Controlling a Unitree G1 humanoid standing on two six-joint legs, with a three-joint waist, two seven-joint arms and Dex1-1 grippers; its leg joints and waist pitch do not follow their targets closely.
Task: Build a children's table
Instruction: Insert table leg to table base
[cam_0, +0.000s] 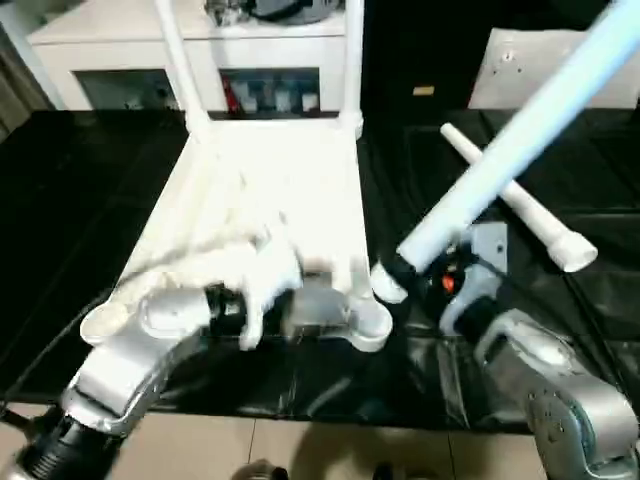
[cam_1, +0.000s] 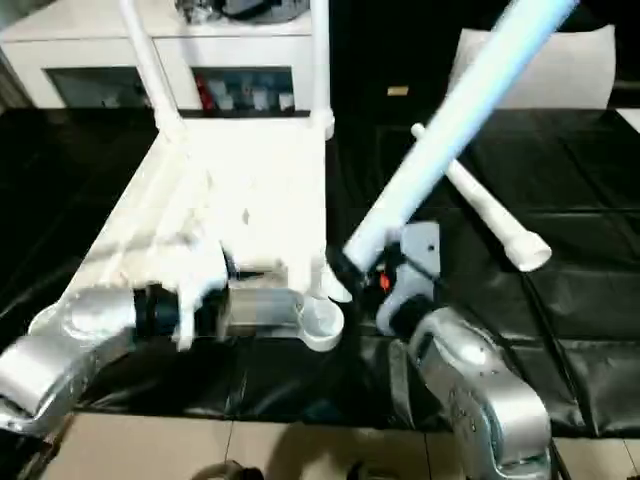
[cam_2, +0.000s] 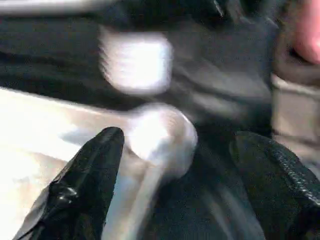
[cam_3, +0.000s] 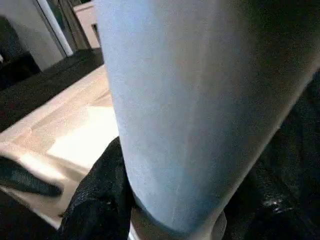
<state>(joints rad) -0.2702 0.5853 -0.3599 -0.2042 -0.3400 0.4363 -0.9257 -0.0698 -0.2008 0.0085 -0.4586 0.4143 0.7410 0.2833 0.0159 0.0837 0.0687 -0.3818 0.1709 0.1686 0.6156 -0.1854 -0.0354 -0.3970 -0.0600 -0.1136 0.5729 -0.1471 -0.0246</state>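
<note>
1. Left gripper (cam_2: 170, 190) at near edge of upside-down tabletop (cam_0: 270, 190), jaws spread wide, empty, straddling a round corner socket (cam_2: 160, 132).
2. Near-right socket (cam_0: 370, 325) vacant, just left of held leg's lower end.
3. Right gripper (cam_0: 430, 275) clamped on leg (cam_0: 520, 140); long axis slanted up to far right, tip nearly touching that socket.
4. Spare leg (cam_0: 515, 200) flat at right.

No text, label, brand, number or sign can be read anywhere.
</note>
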